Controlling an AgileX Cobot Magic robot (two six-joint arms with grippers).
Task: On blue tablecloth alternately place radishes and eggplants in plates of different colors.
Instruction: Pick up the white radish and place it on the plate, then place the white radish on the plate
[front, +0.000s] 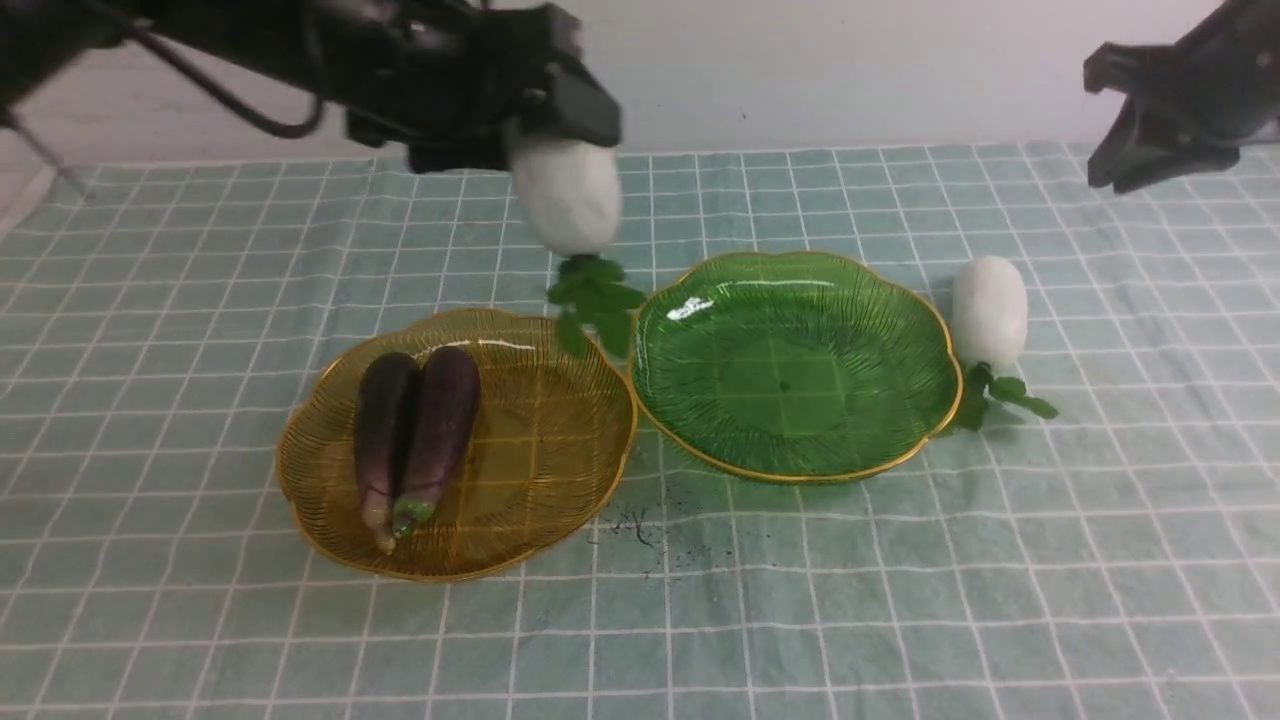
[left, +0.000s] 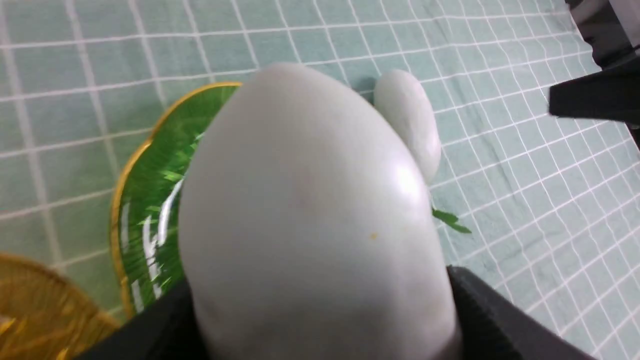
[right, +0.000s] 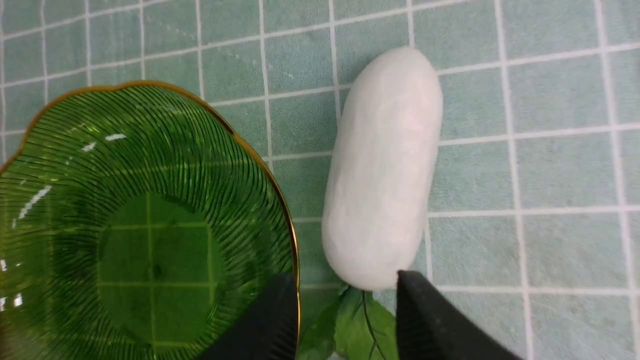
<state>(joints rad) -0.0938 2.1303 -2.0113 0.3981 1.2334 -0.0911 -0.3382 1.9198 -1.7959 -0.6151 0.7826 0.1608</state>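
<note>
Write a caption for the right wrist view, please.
White oblong radish lying beside green ribbed translucent plate.

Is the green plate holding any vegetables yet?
No, the green plate is bare, its ribbed inside showing fully.

Green plate (front: 790, 370), white-gridded teal cloth (front: 800, 600)

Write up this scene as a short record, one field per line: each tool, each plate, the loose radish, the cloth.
left tool: gripping a radish, leaves hanging down, raised above the cloth
right tool: open, holding nothing, above the cloth
amber plate: two eggplants side by side, stem ends toward the robot
green plate: empty, right of the amber plate
loose radish: on the cloth, just right of the green plate, leaves toward the robot
cloth: teal-blue, white grid, dark smudge near the plates
</note>
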